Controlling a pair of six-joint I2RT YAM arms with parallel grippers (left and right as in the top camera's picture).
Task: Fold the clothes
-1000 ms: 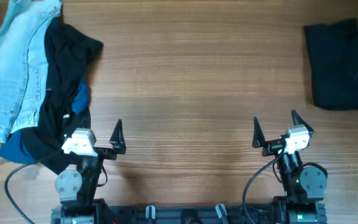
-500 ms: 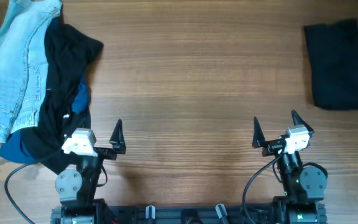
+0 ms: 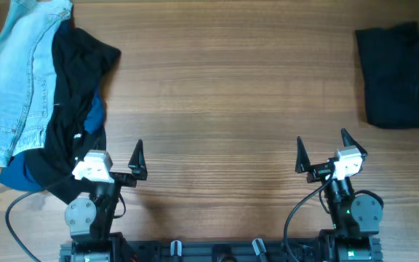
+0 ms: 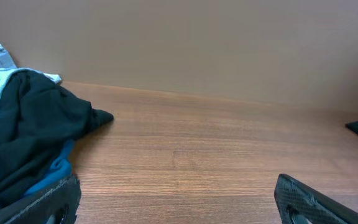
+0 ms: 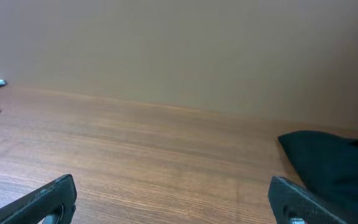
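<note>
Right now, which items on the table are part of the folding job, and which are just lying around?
Job:
- black garment, crumpled on the left pile
- light denim, partly on top of it
- blue garment, peeking out from under it

Lying about:
- dark garment at the far right, seemingly already folded

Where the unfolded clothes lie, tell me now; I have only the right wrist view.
Observer: The heap of unfolded clothes lies along the wooden table's left edge, on the robot's left side.
Operator: List what is in it.
Observer: A light-blue denim garment lies outermost, a black soft fabric garment lies partly under it, and a bright blue fabric piece shows from underneath.
Operator: Report the left gripper.
Observer: The left gripper is open and holds nothing, next to the heap's near end.
</note>
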